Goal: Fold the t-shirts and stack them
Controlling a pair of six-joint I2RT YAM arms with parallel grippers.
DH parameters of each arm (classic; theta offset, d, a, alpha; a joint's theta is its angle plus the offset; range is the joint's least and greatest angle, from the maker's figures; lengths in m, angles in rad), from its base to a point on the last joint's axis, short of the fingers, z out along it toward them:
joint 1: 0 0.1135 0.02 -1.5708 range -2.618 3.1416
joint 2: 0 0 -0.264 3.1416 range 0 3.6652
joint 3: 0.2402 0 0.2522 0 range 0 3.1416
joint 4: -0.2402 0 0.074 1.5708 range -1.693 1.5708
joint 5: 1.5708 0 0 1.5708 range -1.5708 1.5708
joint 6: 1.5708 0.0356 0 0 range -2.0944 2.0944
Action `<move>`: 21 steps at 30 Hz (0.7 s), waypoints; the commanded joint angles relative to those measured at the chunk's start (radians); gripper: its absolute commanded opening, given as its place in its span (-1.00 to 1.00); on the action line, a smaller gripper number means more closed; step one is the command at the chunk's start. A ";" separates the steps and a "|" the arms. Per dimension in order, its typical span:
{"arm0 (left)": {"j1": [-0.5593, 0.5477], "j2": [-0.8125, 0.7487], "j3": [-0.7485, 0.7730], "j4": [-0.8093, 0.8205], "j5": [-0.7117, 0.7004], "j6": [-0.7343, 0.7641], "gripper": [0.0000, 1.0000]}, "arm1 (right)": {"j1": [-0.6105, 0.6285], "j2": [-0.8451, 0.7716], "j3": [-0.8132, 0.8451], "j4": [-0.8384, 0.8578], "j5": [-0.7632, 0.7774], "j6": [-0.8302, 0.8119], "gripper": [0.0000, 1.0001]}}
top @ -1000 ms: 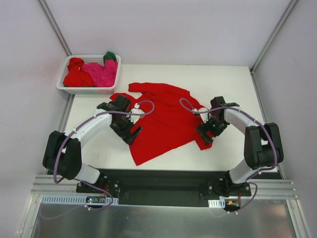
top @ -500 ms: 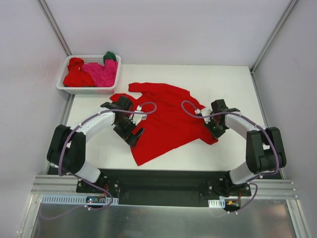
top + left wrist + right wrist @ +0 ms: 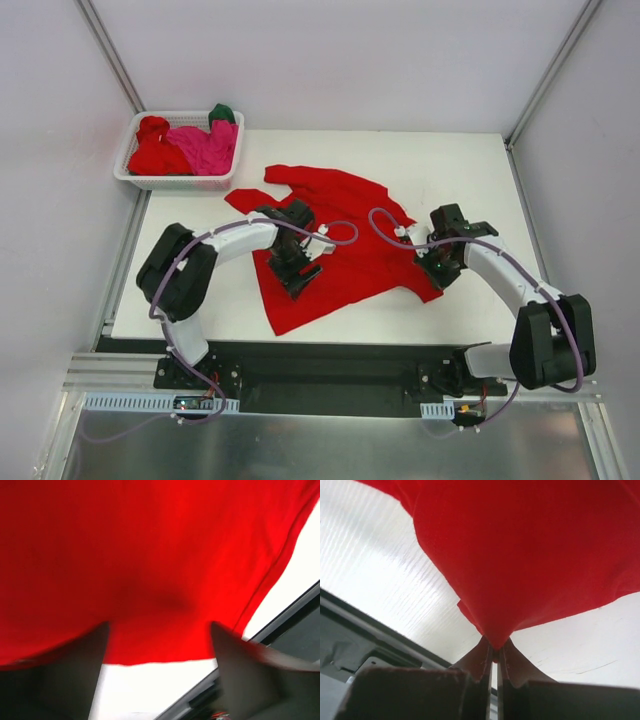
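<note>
Right tool [image 3: 495,647] is clenched tight on the right-hand edge of the red t-shirt [image 3: 340,225], a peak of cloth nipped between its fingers. We see the shirt spread across the middle of the tabletop [image 3: 470,170]. Left tool [image 3: 159,626] hangs over its near-left part, fingers splayed, gripping nothing. More t-shirts [image 3: 190,150] sit heaped in the basket [image 3: 128,172] at the far left corner.

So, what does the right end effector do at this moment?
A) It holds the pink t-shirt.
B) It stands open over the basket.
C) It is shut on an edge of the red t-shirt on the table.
C: the wrist view shows the right end effector closed on a tip of the red t-shirt.
</note>
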 commanded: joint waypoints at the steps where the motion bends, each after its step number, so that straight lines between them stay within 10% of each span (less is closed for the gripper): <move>1: -0.012 0.085 0.046 -0.009 -0.060 0.002 -0.80 | 0.012 -0.037 -0.001 -0.135 -0.082 -0.027 -0.98; 21: 0.179 0.135 0.130 0.077 -0.263 0.146 -1.00 | 0.039 -0.189 -0.003 -0.334 -0.124 -0.123 -0.95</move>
